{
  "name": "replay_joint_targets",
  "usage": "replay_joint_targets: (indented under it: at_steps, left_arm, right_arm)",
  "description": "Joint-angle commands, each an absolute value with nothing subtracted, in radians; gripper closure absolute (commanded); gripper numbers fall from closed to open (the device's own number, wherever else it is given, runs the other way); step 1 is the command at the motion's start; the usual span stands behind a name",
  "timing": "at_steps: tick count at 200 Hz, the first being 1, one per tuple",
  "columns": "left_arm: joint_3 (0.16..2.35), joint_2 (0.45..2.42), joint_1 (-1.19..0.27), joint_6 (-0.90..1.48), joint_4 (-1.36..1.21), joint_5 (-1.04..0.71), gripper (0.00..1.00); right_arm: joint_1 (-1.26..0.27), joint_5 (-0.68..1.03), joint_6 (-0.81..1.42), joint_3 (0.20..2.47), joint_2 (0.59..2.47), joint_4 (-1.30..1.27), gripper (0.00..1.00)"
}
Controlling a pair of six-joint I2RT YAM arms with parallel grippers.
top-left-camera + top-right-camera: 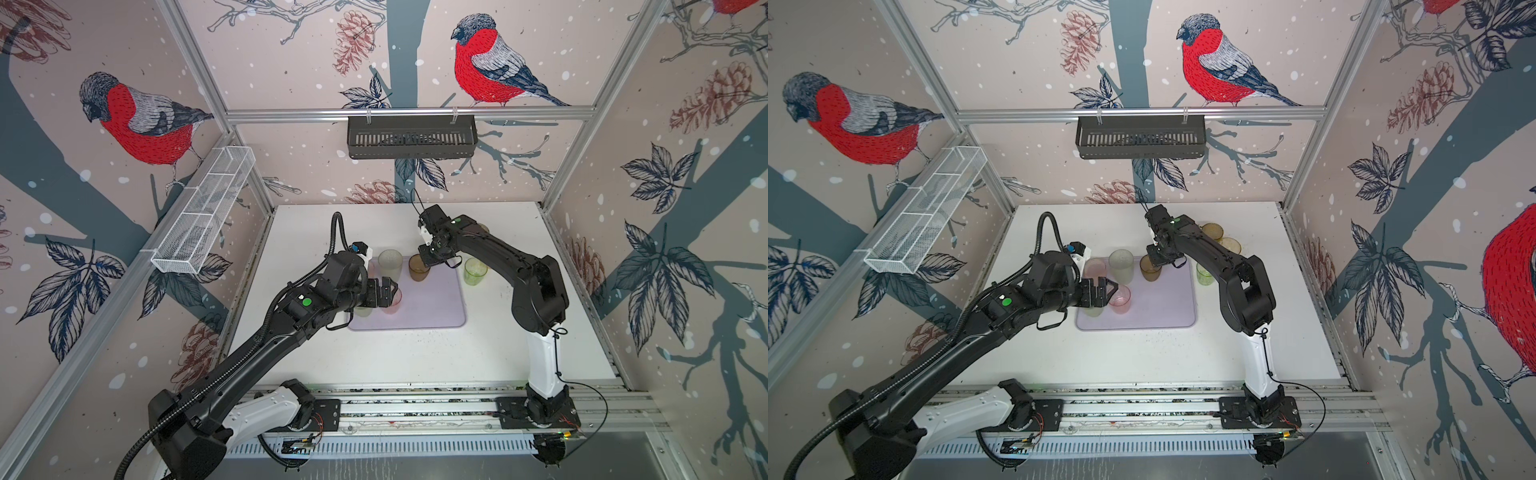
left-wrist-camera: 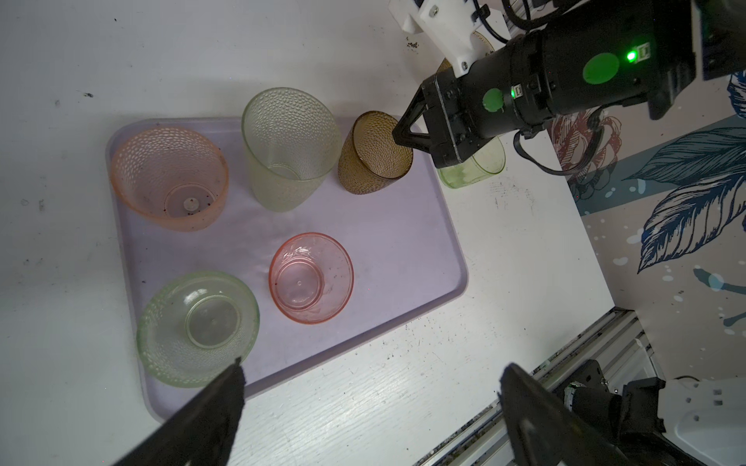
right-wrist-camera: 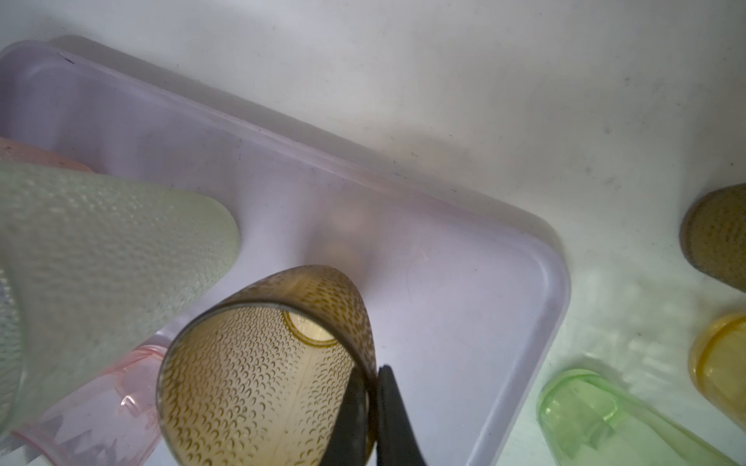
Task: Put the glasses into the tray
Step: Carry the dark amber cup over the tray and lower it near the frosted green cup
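Left end effector (image 2: 373, 367) spread; right end effector (image 3: 370, 375) pinches brown tumbler (image 3: 258, 383) beside frosted tumbler (image 3: 101, 250).

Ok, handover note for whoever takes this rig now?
Left end effector: open, empty, above the flat lavender rectangular tray.
Right end effector: shut on rim of the amber-brown dimpled tumbler, at the tray's far edge.
Done: dimpled pink tumbler, tall frosted green tumbler, smooth pink tumbler, pale green dimpled tumbler in tray.
To do: release it; bright green tumbler, yellow tumbler, olive-brown tumbler on the white table.
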State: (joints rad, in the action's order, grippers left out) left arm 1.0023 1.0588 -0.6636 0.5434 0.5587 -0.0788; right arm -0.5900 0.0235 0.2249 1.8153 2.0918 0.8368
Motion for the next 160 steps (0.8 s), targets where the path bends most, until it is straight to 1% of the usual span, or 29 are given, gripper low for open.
replay_joint_targets:
  at_steps: [1, 62, 160]
  left_arm:
    - [1.003, 1.052, -0.663, 0.554, 0.538, -0.074, 0.02]
    - [1.011, 1.054, -0.662, 0.544, 0.552, -0.064, 0.02]
    - [1.012, 1.068, -0.662, 0.539, 0.538, -0.078, 0.02]
  right_arm:
    - [-0.592, 0.025, 0.21, 1.843, 2.109, 0.853, 0.98]
    - [-0.597, 0.025, 0.217, 1.907, 2.158, 0.873, 0.99]
    - [-0.603, 0.017, 0.222, 1.868, 2.158, 0.863, 0.98]
